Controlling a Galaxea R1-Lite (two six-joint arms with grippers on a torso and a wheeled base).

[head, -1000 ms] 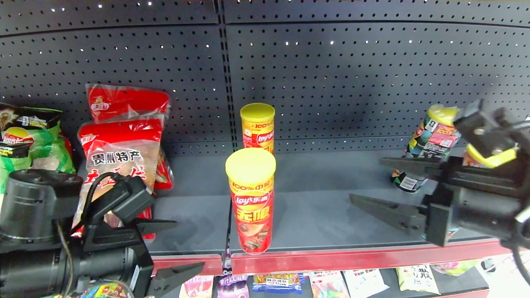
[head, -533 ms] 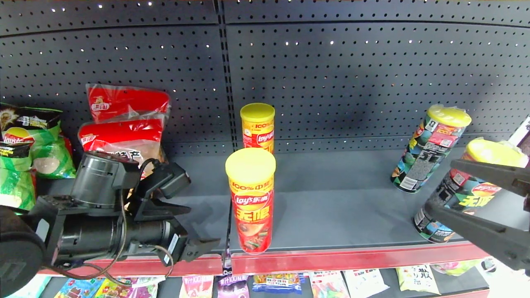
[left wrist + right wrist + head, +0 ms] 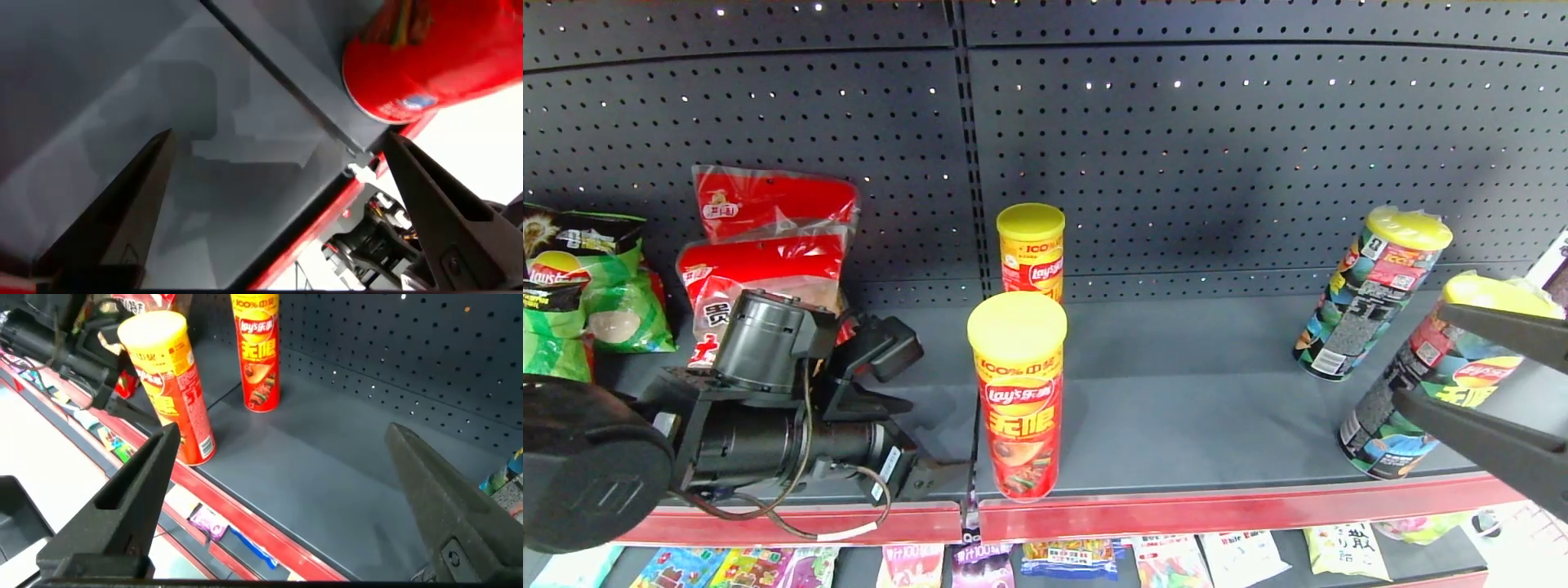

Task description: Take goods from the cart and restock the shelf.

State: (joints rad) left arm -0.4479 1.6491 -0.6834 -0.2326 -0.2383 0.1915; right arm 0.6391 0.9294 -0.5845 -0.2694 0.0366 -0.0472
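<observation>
Dark shelf (image 3: 1176, 392) with red front lip.
- Two red, yellow-lidded cans upright mid-shelf: front can (image 3: 1016, 396) at lip, rear can (image 3: 1031, 249) directly behind, near pegboard back.
- Two dark cans at right, tilted: rear dark can (image 3: 1372, 290), front dark can (image 3: 1429, 367).
- Red snack bags (image 3: 768, 245) stand at left.
- Left gripper (image 3: 923, 441) low at shelf edge, just left of front can, fingers released, empty.
- Right gripper (image 3: 1503, 384) in front of front dark can, fingers spread, holding nothing.
</observation>
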